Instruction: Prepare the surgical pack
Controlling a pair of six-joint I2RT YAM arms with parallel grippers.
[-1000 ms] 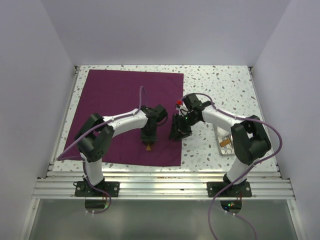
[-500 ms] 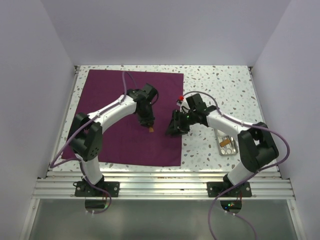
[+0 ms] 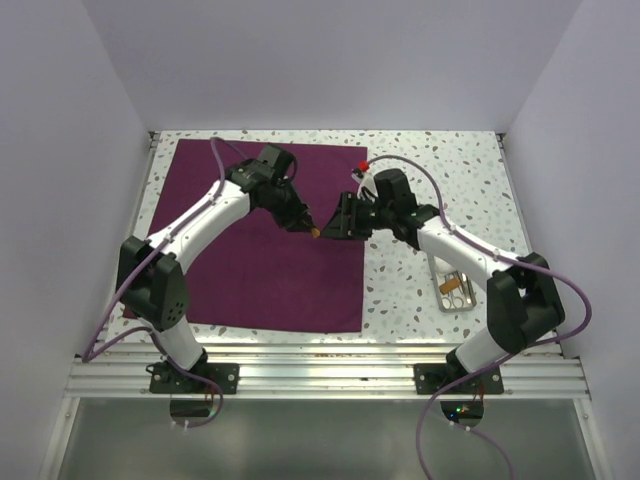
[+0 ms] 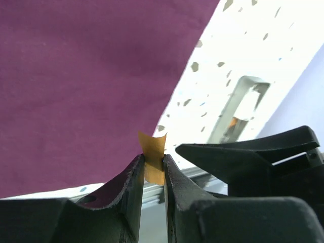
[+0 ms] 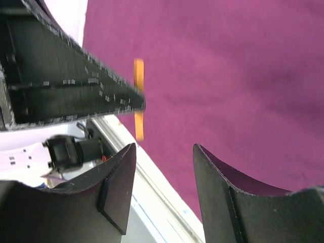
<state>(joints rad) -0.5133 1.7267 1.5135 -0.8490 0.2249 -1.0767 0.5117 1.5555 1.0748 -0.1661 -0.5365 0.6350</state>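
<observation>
- While hanging above the plum-purple cloth [image 3: 240, 275], close to its right edge, pinches with the left gripper [image 4: 153, 161] a small orange strip [image 4: 151, 148]: jaws pressed onto the lower half, upper end poking free past the fingertips.
- Meets, just beside that, the right gripper [image 5: 164, 149], jaws parted with nothing between them, tips aimed over the cloth's right edge toward the strip.
- In the right wrist view, puts the strip just ahead of the parted jaws but off toward one of them, not centred in the gap, with its long axis roughly along the fingers' reach, not across it.
- Reads as a handover in mid-air. Makes the right gripper the nearer free one, and probably calls for a small sideways shift before closing on the free end.
- Leaves the cloth spread flat as an unfolded square sheet on the speckled table [image 3: 440, 170], directly beneath both grippers.
- Shows, well off the cloth's right edge, a small silver tray [image 4: 228, 109] holding items too small to name.
</observation>
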